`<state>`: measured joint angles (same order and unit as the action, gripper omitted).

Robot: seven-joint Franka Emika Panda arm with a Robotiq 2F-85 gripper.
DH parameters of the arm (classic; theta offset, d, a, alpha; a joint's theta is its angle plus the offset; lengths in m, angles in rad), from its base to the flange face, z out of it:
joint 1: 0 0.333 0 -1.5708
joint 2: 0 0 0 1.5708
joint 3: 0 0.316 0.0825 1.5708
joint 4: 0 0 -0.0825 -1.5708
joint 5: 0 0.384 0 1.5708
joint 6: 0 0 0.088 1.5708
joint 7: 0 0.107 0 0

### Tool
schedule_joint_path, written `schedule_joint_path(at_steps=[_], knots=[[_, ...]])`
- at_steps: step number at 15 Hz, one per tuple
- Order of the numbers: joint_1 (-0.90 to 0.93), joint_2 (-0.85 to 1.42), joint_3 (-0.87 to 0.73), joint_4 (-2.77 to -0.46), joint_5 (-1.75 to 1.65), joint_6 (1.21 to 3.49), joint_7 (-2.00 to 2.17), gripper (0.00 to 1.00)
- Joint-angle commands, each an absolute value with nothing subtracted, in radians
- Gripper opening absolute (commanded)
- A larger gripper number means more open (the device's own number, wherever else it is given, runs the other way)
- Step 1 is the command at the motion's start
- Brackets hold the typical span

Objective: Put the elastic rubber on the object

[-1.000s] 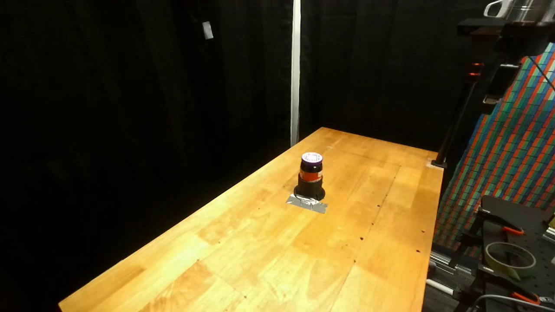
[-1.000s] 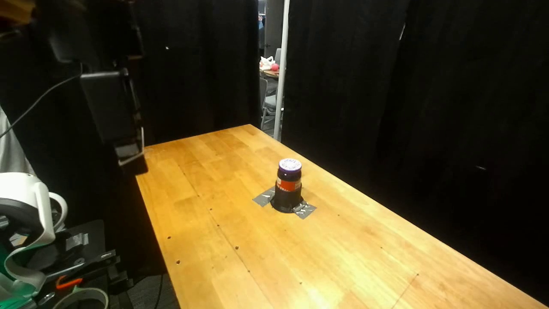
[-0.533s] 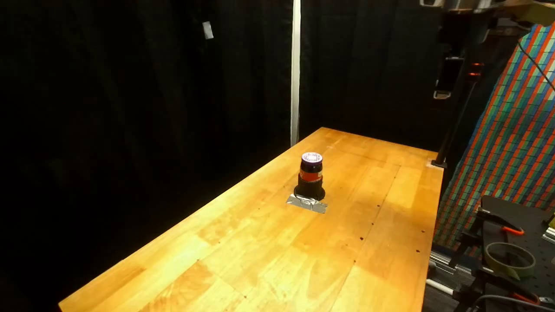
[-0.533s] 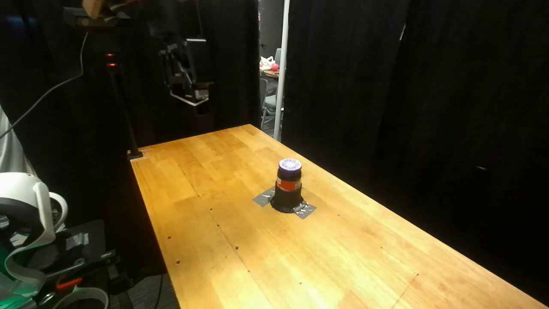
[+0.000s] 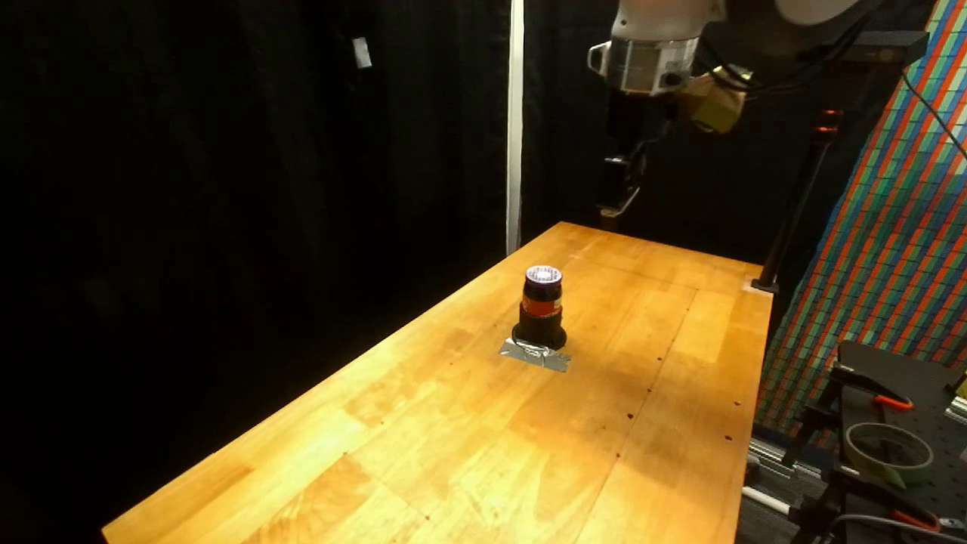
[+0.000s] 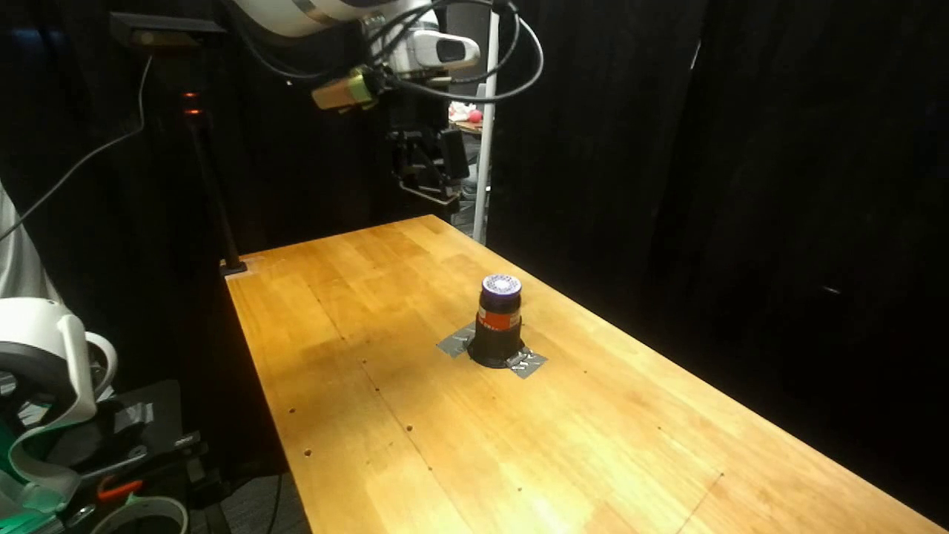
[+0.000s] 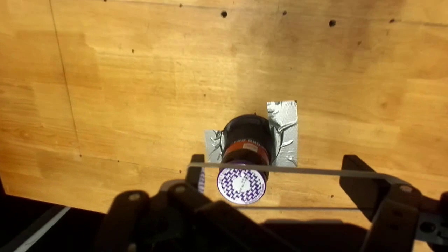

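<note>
The object, a dark upright jar with an orange-red band and a white-purple lid, stands on the table in both exterior views (image 5: 542, 308) (image 6: 498, 320). It also shows in the wrist view (image 7: 246, 140). Grey tape (image 7: 285, 133) lies at its foot. My gripper is open, with the pale elastic rubber (image 7: 297, 170) stretched round its two fingers. In the wrist view the gripper (image 7: 274, 171) spans the lid, which appears nearer the left finger. In both exterior views the gripper (image 5: 619, 210) (image 6: 431, 194) hangs well above and apart from the jar. The rubber's far strand is a thin dark line.
The wooden table (image 5: 453, 431) has black curtains round it. A thin dark stand (image 5: 793, 196) rises at the table's far corner. A dark side cart with a tape roll (image 5: 890, 453) and a white headset (image 6: 44, 356) are beside the table. Cables (image 6: 511, 81) loop from the arm.
The arm has moved across toward the jar, leftward in an exterior view and rightward in another, with the rubber still stretched on the fingers. The jar has not moved.
</note>
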<state>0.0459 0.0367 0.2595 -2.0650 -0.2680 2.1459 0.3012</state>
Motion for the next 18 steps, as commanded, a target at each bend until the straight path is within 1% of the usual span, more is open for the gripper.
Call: schedule_joint_path(at_steps=[1, 6, 11, 18], knots=[[0.101, 0.265, 0.186, -1.858, -0.339, 2.187, 0.393, 1.0], [0.163, 0.467, 0.073, -1.696, -0.316, 2.255, 0.437, 1.0], [0.197, 0.59, -0.004, -1.602, -0.3, 2.24, 0.448, 1.0], [0.186, 0.665, -0.005, -1.558, -0.206, 2.243, 0.416, 1.0]])
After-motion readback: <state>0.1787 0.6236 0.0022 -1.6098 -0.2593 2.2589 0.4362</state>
